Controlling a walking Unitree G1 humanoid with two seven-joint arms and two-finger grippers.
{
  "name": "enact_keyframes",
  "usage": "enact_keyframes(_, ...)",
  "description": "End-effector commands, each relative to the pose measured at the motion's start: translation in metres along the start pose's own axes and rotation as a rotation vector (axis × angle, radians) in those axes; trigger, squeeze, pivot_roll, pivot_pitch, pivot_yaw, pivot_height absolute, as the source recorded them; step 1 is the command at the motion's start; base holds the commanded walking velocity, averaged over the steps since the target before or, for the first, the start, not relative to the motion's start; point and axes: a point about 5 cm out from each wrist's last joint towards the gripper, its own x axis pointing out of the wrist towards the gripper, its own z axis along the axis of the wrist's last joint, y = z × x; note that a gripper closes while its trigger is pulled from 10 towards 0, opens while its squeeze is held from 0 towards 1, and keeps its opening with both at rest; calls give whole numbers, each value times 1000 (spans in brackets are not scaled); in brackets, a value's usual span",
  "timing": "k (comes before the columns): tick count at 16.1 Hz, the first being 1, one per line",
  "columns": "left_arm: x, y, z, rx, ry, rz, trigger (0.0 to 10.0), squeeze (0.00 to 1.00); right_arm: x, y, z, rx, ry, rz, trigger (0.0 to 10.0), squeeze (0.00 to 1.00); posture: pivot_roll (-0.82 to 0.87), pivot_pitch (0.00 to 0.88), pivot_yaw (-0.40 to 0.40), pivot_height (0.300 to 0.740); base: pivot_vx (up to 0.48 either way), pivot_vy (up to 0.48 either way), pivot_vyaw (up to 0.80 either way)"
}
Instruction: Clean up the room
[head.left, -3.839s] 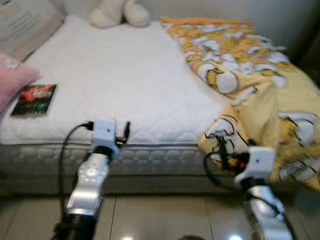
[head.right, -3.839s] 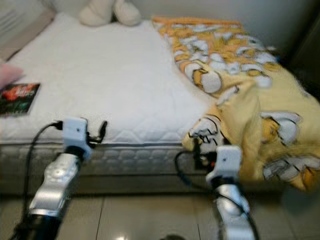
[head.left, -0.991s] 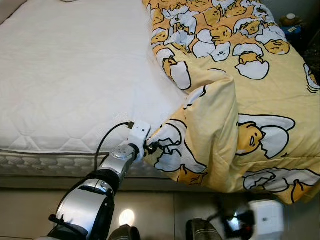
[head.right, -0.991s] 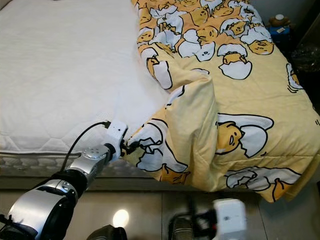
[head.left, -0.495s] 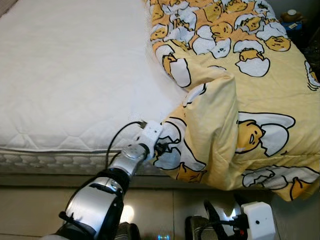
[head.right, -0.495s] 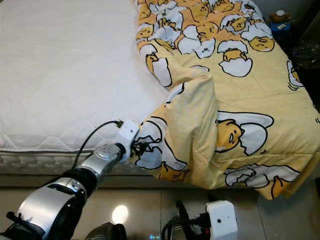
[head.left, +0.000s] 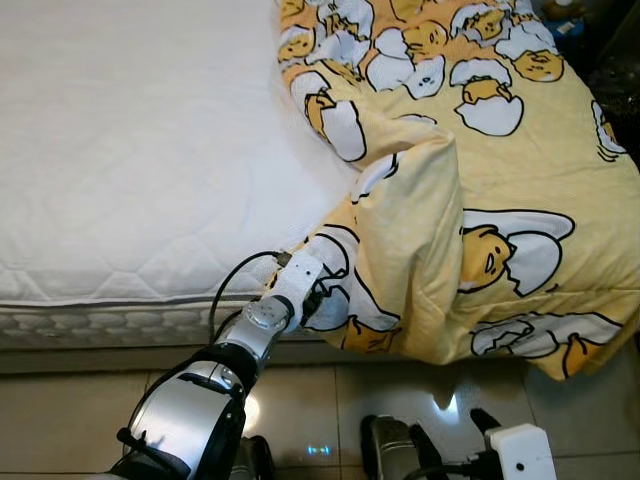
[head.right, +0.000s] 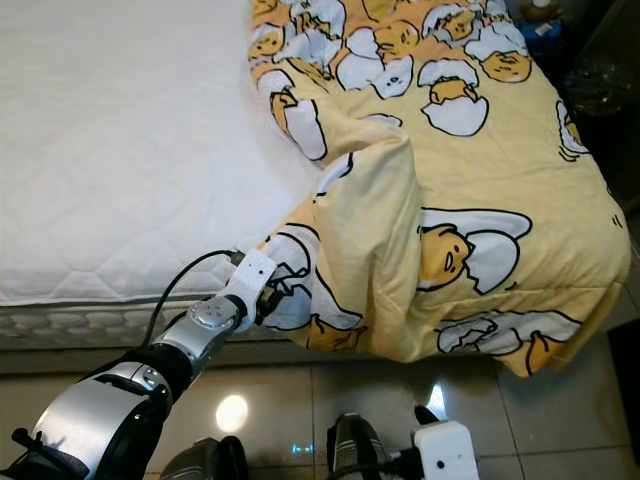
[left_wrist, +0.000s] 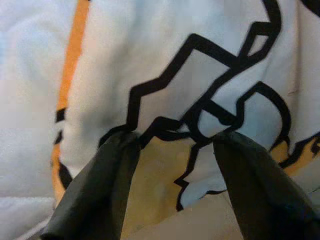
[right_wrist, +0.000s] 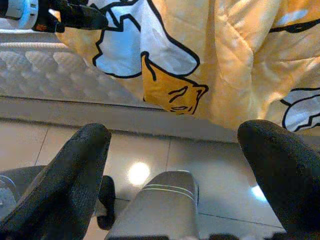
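The left arm reaches forward, its left claw (left_wrist: 172, 165) spread apart. The right claw (right_wrist: 172, 170) hangs low, fingers wide apart, pointing forward.

Head views downward; wrist views close.

A white quilted mattress (head.left: 130, 150) spreads across the left and far part of the scene, its top stitched in a faint honeycomb pattern. Its near side wall (head.left: 90, 325) is padded, with a thin grey seam along the upper edge. Below it runs a pale bed base (head.left: 100, 357). Nearest lies a glossy beige tiled floor (head.left: 60, 420) with dark grout lines and a bright spot of reflected light (head.right: 232, 412). At the far right, a small blue box (head.right: 535, 32) sits in shadow.
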Motion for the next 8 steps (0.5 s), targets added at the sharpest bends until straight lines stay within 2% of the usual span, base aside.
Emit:
enact_keyframes(1, -1, 3, -4, 1, 5, 19, 0, 0, -4, -1, 0, 8, 6, -8, 10000, 0, -432, 214, 41, 714, 0, 0, 0)
enact_keyframes(2, -1, 7, 4, 67, -54, 41, 10000, 0, -3, -1, -2, 11, 5, -12, 10000, 0, -420, 199, 54, 714, 0, 0, 0)
enact_keyframes(3, -2, 10, 8, 94, -102, 59, 10000, 0, -1, 0, -4, 14, 5, -13, 10000, 0, -409, 189, 61, 714, 0, 0, 0)
enact_keyframes(4, -4, 16, 11, 70, -137, 81, 10000, 0, 0, 3, -6, 14, 3, -1, 10000, 0, -400, 184, 64, 714, 0, 0, 0)
enact_keyframes(5, -7, 26, 12, 23, -164, 125, 10000, 1000, 2, 5, -8, 15, 6, 14, 10000, 0, -382, 176, 63, 714, 0, 0, 0)
enact_keyframes(6, -7, 26, 12, 23, -164, 125, 10000, 1000, 2, 5, -8, 15, 6, 14, 10000, 0, -382, 176, 63, 714, 0, 0, 0)
enact_keyframes(8, -10, 46, 3, -27, -105, 189, 10000, 1000, 7, 7, -11, 9, 17, 49, 10000, 0, -358, 169, 56, 714, 0, 0, 0)
